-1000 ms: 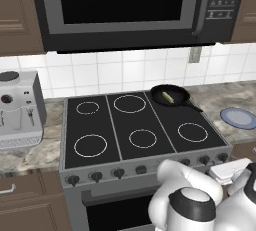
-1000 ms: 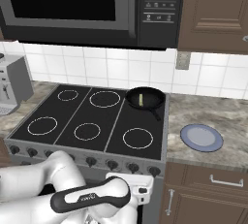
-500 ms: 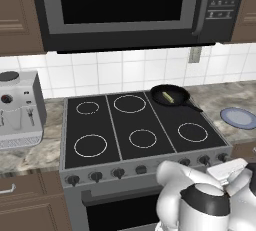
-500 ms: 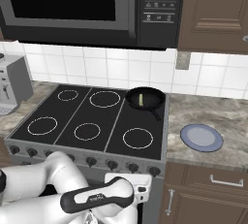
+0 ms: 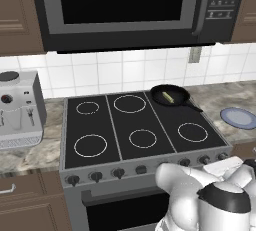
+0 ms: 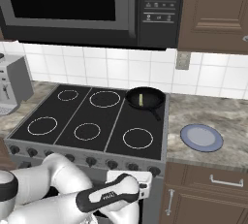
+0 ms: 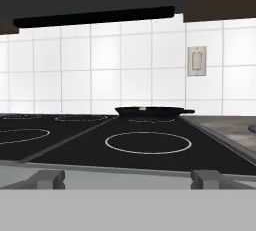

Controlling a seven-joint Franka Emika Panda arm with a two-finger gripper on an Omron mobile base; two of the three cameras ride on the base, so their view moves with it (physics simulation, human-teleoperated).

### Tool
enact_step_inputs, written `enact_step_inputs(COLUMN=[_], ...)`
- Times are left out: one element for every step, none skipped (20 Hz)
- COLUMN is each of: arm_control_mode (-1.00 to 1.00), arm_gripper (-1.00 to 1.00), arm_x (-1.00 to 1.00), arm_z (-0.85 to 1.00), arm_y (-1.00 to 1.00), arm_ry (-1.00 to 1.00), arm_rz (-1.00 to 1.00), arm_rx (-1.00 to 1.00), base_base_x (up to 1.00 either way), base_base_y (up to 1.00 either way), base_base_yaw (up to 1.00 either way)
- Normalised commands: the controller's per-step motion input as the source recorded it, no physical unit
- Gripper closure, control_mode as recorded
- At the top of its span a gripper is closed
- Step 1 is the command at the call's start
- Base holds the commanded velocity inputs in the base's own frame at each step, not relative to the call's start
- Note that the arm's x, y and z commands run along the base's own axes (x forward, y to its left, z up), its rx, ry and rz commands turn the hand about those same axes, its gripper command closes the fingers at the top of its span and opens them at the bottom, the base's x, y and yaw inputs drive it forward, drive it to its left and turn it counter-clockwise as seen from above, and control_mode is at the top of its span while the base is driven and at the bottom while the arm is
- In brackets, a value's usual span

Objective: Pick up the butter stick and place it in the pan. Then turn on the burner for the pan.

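Observation:
The black pan sits on the stove's back right burner, its handle pointing to the front right. The pale yellow butter stick lies inside it. In the hand view the pan shows edge-on at the far end of the cooktop, with the butter stick just peeking over its rim. My gripper is open, its tips wide apart and empty. It is held low at the stove's front edge, level with the cooktop and far from the pan.
A row of knobs runs along the stove front. A blue-grey plate lies on the counter to the right. A coffee machine stands at the left, and a microwave hangs overhead.
My arm has shifted slightly to the right, low in front of the stove. The pan and butter stick have not moved, and the gripper stays open.

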Motion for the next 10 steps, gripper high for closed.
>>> enact_step_inputs(arm_control_mode=[-1.00, -1.00, -1.00, -1.00, -1.00, -1.00, -1.00, -1.00, -1.00, -1.00], arm_gripper=[-1.00, -1.00, -1.00, -1.00, -1.00, -1.00, -1.00, -1.00, -1.00, -1.00], arm_x=[0.49, 0.51, 0.50, 0.49, 0.47, 0.41, 0.37, 0.31, 0.28, 0.26], arm_z=[-0.18, -0.18, -0.19, -0.19, -0.22, -0.26, -0.26, -0.26, -0.26, -0.24], arm_y=[0.32, 0.33, 0.27, 0.22, 0.20, 0.12, 0.10, 0.09, 0.13, 0.19], arm_ry=[0.00, 0.00, 0.00, 0.00, 0.00, 0.00, 0.00, 0.00, 0.00, 0.00], arm_rz=[-0.03, -0.04, -0.04, -0.06, -0.08, -0.11, -0.11, -0.11, -0.12, -0.13], arm_rx=[0.00, 0.00, 0.00, 0.00, 0.00, 0.00, 0.00, 0.00, 0.00, 0.00], base_base_x=[0.00, 0.00, 0.00, 0.00, 0.00, 0.00, 0.00, 0.00, 0.00, 0.00], base_base_y=[0.00, 0.00, 0.00, 0.00, 0.00, 0.00, 0.00, 0.00, 0.00, 0.00], base_base_yaw=[0.00, 0.00, 0.00, 0.00, 0.00, 0.00, 0.00, 0.00, 0.00, 0.00])
